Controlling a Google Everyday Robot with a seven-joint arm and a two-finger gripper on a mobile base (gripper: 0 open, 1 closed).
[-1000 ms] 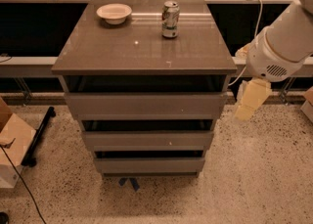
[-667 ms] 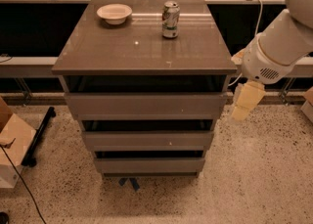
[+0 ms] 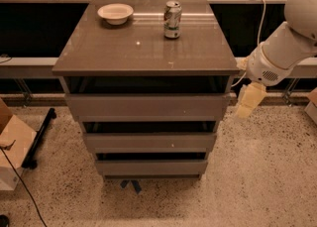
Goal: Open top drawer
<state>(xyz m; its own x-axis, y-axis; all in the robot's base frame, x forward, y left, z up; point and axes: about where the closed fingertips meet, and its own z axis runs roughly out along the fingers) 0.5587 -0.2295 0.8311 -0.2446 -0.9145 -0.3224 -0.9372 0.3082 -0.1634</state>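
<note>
The gripper (image 3: 249, 101) has crept a little toward the cabinet over the last second, and the arm (image 3: 285, 52) behind it has dipped slightly; it is still moving. It hangs pointing down, just off the right end of the top drawer (image 3: 147, 107), level with the front but not touching it. I cannot tell whether the gripper is open or closed.

The top drawer lies to the gripper's left, directly under the top (image 3: 124, 47), with a dark slot showing above its front. It has not moved, so I'd say the opening has not begun: this is the approach. The front is plain, with no handle, so the gripper will likely have to get behind an edge or into that slot before it can pull.

Up and to the left of the gripper, a bowl (image 3: 115, 13) and a can (image 3: 172, 19) stand apart on the glossy brown top. The two lower drawers (image 3: 148, 141) sit below and left of it.

The floor (image 3: 257, 171) is speckled stone. A cardboard box (image 3: 12, 146) and a cable (image 3: 20, 191) lie far left. A railed window ledge runs behind.
</note>
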